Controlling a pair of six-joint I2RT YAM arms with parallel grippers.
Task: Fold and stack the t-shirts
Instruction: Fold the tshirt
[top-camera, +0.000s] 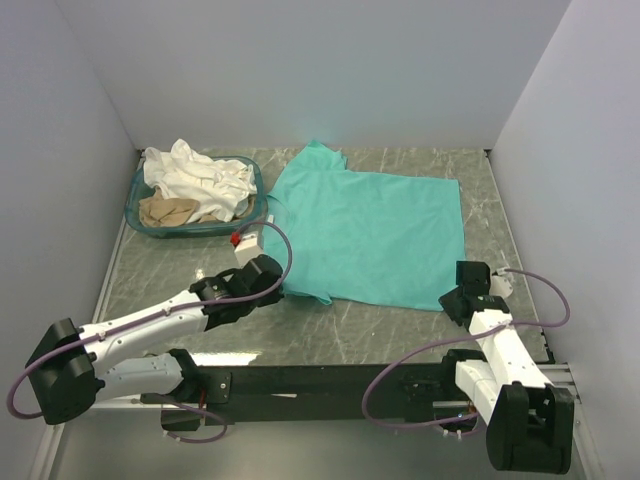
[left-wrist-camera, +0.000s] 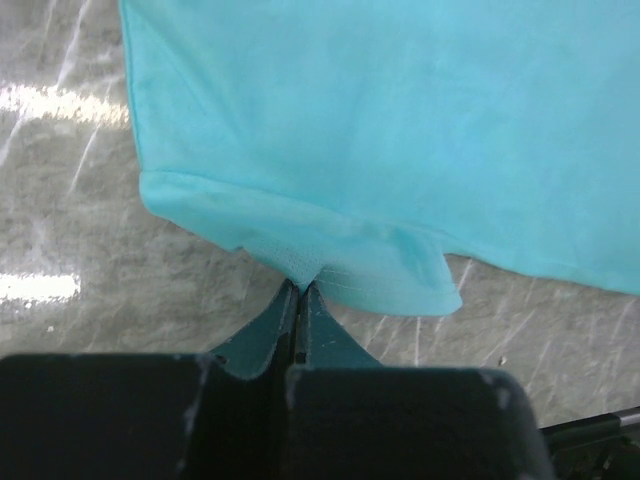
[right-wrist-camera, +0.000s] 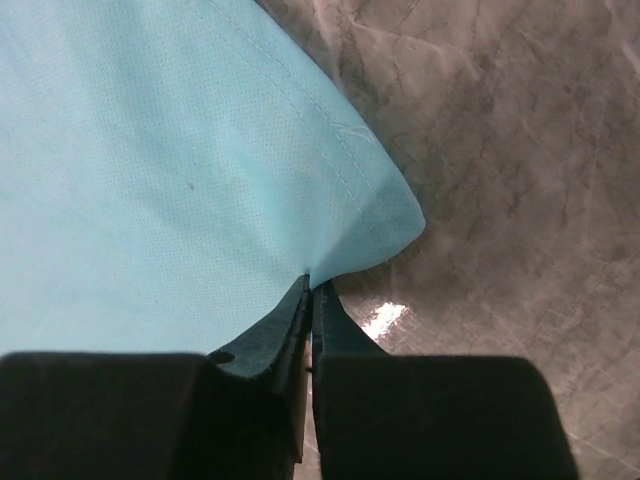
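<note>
Teal t-shirt (top-camera: 380, 230) x1, pinched by 2 end effectors (left-wrist-camera: 301, 288) (right-wrist-camera: 311, 283).

A grey marbled table (top-camera: 360, 330) is enclosed on three sides by plain white walls (top-camera: 300, 70); an oval teal basket (top-camera: 132, 200) is set at its far left corner, close to the left wall; a black rail (top-camera: 330, 380) is mounted along the near edge; glare is reflected off the tabletop.

From above I can't count the white t-shirts (top-camera: 195, 172) heaped in the basket (top-camera: 185, 231); the beige t-shirt (top-camera: 168, 210) lies half buried beneath them. Both wrist views cut the teal t-shirt (left-wrist-camera: 400, 120) off at their edges, so I see only part of it
</note>
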